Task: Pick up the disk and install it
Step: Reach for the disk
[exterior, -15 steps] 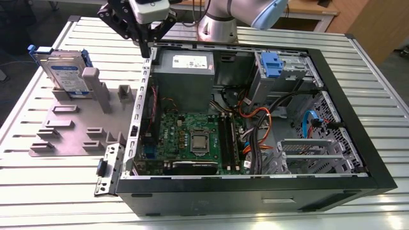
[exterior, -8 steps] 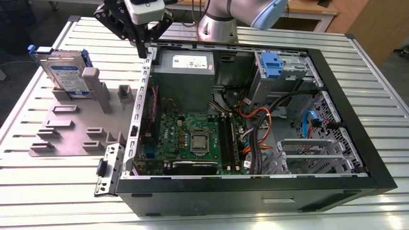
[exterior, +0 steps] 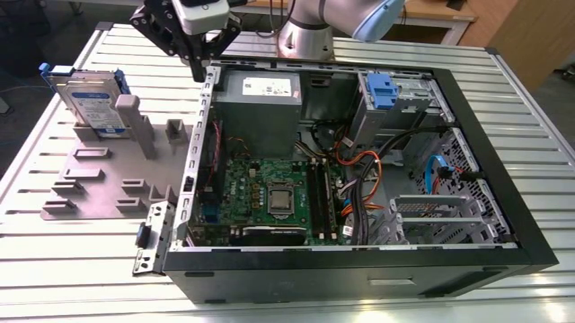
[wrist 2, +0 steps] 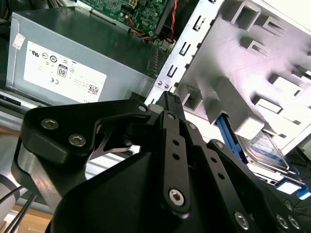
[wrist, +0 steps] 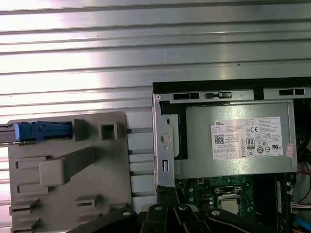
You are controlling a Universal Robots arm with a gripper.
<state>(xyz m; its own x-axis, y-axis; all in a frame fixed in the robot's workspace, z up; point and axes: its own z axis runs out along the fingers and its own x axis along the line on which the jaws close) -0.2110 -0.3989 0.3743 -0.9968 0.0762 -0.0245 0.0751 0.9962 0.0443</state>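
Ribbed metal tabletop (exterior: 90, 272); jaws pinched together, empty, over computer case (exterior: 314, 286) rim (disk (exterior: 94, 108) upright near case).

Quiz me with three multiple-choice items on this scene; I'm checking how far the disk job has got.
1. Where is the disk? A in the pincer; B upright in the grey fixture; C inside the computer case.
2. Its carrier frame is: A red; B blue; C green.
3. The pincer is: A shut on the disk; B holding a cable; C empty.
Answers: B, it stands in the fixture at the exterior view's left of the case; B, blue edges show; C, it hangs over the case's edge, apart from the disk.
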